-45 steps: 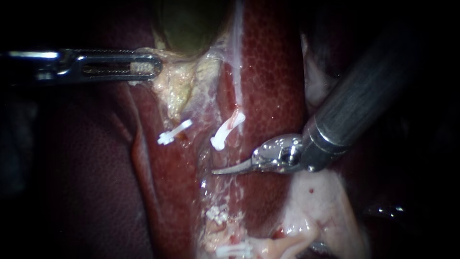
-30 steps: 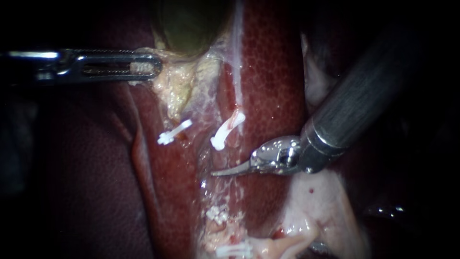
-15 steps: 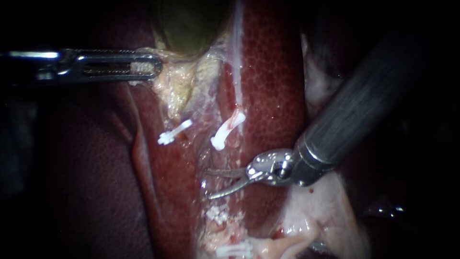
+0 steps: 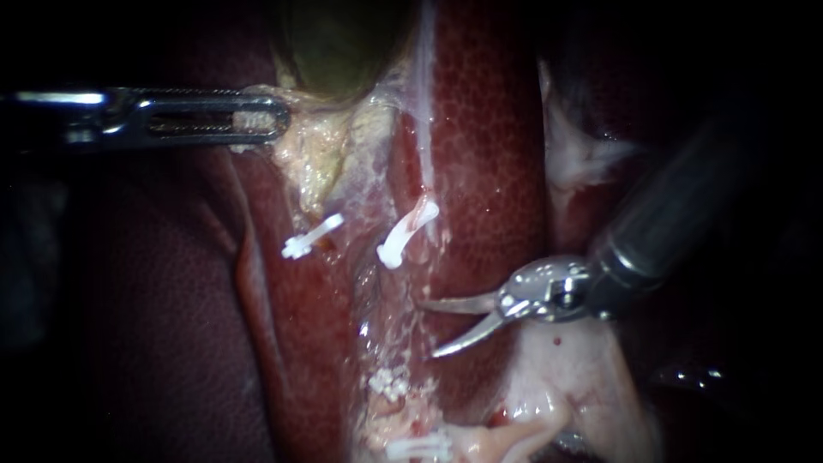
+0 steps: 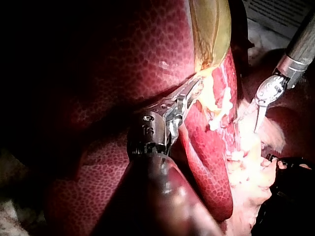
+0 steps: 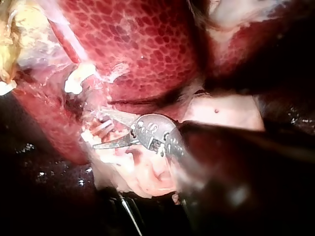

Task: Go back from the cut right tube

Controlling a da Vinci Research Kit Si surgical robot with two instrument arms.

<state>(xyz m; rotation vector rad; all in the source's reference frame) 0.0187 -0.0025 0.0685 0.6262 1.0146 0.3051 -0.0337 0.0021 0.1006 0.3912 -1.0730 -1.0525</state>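
My right instrument (image 4: 429, 327) comes in from the upper right; its two curved blades stand open, just right of the pale cut gap in the right tube (image 4: 390, 326). A white clip (image 4: 405, 231) sits on the tube's upper stump, and further clips (image 4: 387, 383) lie below the gap. Another white clip (image 4: 311, 237) sits on the left tube. My left instrument (image 4: 257, 116) is shut on yellowish tissue under the green gallbladder (image 4: 339, 43). In the right wrist view the open blades (image 6: 97, 130) lie over pink tissue, short of the clip (image 6: 78, 78).
Red mottled liver (image 4: 489, 154) lies behind the tubes and on both sides. Pale pink tissue (image 4: 566, 377) lies under the right instrument's shaft. In the left wrist view the right instrument (image 5: 257, 115) hangs beyond the left instrument (image 5: 189, 93).
The right instrument's blades, shut a second ago, have opened. It has drawn back to the right, away from the cut tube. The left instrument has held still.
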